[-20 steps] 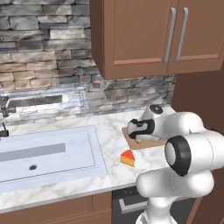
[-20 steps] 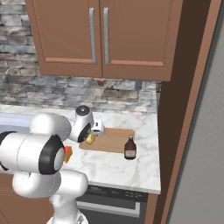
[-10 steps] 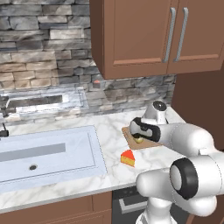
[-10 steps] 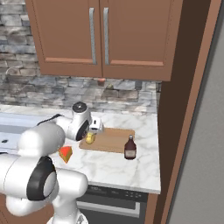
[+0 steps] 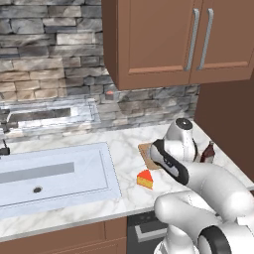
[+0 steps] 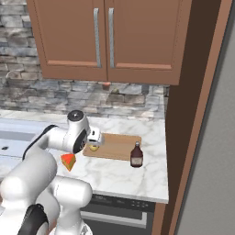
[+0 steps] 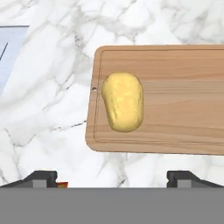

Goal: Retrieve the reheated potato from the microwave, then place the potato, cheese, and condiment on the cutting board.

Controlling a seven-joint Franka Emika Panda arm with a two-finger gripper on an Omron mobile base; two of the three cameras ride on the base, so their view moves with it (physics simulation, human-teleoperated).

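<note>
A: What is the surface?
B: White marble counter (image 6: 124, 176), sink (image 5: 54, 173) at left, stone wall and brown cabinets (image 6: 105, 39) above.

A: And the potato (image 7: 123, 101)?
B: On the cutting board (image 7: 175, 105), near its left end; the gripper (image 7: 111, 177) has jaws spread wide, holding nothing. Cheese (image 6: 69, 161) and condiment (image 6: 136, 155) stand on the marble.

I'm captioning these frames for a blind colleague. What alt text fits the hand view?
A yellowish potato lies near one end of a light wooden cutting board on a white marble counter, seen from above. The open gripper hangs over the board's near edge, holding nothing.
</note>
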